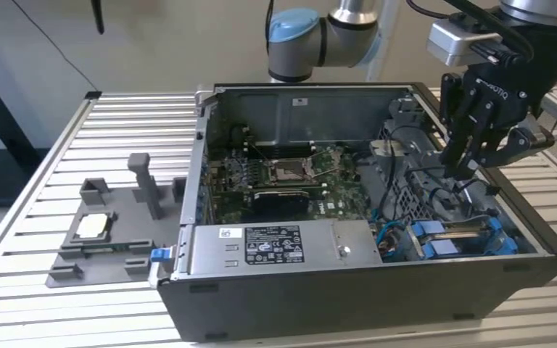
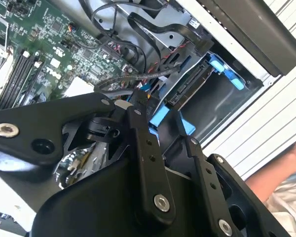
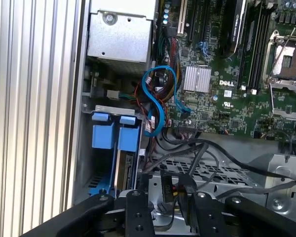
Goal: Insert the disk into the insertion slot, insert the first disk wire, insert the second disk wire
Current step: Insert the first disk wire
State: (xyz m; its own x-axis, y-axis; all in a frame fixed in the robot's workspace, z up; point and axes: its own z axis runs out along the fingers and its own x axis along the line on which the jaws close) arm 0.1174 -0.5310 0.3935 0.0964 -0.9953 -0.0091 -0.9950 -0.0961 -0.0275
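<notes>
**A:** Is your exterior view bright enough?

**B:** Yes. Soft, even light falls on the table (image 1: 37, 217), so you get no hard shadows there. Inside the case (image 1: 356, 290) it is darker, mostly down by the walls.

**A:** Will you see any glare?

**B:** You will. In the first wrist view the table looks almost white, and the silver box (image 3: 121, 37) shines. In the second wrist view the table is washed out too.

**A:** What looks fuzzy?

**B:** The gripper (image 3: 167, 194) sits very close to both wrist cameras, but you see it as a dark, sharp shape. A person's arm (image 2: 276, 173) in the second wrist view is blurred.
</notes>
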